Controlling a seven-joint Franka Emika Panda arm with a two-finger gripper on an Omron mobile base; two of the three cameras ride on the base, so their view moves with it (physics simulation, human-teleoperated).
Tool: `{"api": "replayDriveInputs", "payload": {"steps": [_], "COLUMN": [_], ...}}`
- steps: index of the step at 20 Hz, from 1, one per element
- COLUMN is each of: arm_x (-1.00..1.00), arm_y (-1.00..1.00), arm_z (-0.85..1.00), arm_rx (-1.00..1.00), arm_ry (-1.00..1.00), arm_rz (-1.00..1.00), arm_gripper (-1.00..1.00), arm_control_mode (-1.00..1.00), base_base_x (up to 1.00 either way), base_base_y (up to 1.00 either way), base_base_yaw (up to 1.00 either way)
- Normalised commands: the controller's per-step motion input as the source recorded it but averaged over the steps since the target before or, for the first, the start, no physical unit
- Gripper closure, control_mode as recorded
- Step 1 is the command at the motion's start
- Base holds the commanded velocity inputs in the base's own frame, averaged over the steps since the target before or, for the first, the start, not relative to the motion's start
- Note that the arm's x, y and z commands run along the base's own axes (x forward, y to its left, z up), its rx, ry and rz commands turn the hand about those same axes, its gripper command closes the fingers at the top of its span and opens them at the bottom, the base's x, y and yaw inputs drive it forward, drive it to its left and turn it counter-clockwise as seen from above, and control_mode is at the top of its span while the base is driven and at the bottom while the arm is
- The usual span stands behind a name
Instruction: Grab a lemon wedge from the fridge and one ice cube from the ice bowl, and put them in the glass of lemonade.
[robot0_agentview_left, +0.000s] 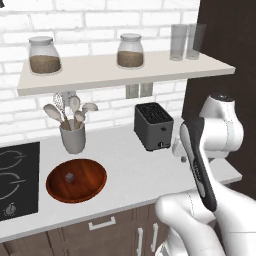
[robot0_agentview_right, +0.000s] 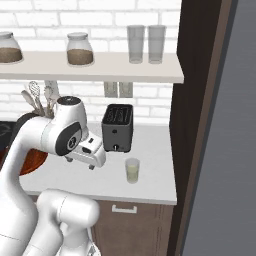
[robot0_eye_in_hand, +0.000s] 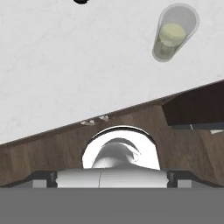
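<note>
The glass of lemonade (robot0_agentview_right: 132, 170) stands on the white counter in front of the toaster, near the counter's right end; in the hand view the glass (robot0_eye_in_hand: 174, 35) sits at the upper right. My gripper (robot0_agentview_right: 80, 163) hangs above the counter's front edge, left of the glass, open with nothing between its fingers. The reddish-brown ice bowl (robot0_agentview_left: 76, 180) rests on the counter beside the stove, with one small grey ice cube (robot0_agentview_left: 70, 176) in it. The fridge (robot0_agentview_right: 230, 150) shows as a grey face at the far right. The lemon wedge is out of view.
A dark toaster (robot0_agentview_left: 153, 126) and a grey utensil cup (robot0_agentview_left: 73, 135) stand at the back of the counter. Above them a shelf (robot0_agentview_left: 100, 75) carries two jars and two tall grey glasses (robot0_agentview_left: 187, 41). A black cooktop (robot0_agentview_left: 17, 180) lies at the left. Dark brown cabinet fronts (robot0_eye_in_hand: 52, 153) run below.
</note>
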Motion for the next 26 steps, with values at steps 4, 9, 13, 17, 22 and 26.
{"api": "replayDriveInputs", "payload": {"steps": [4,9,13,17,22,26], "arm_x": [-0.14,0.00,0.00,0.00,0.00,0.00], "arm_y": [0.08,0.00,0.00,0.00,0.00,0.00], "arm_z": [0.08,0.00,0.00,0.00,0.00,0.00], "arm_rx": [0.00,0.00,0.00,0.00,0.00,0.00], "arm_ry": [0.00,0.00,0.00,0.00,0.00,0.00], "arm_rz": [0.00,0.00,0.00,0.00,0.00,0.00], "arm_gripper": [-1.00,-1.00,-1.00,-1.00,-1.00,-1.00], "arm_control_mode": [-1.00,-1.00,1.00,1.00,1.00,1.00], "base_base_x": [0.00,0.00,-0.69,-0.94,-0.65,-0.09], "base_base_y": [0.00,0.00,-0.13,-0.23,-0.60,-1.00], "base_base_yaw": [0.00,0.00,-0.08,-0.31,-0.46,-0.24]}}
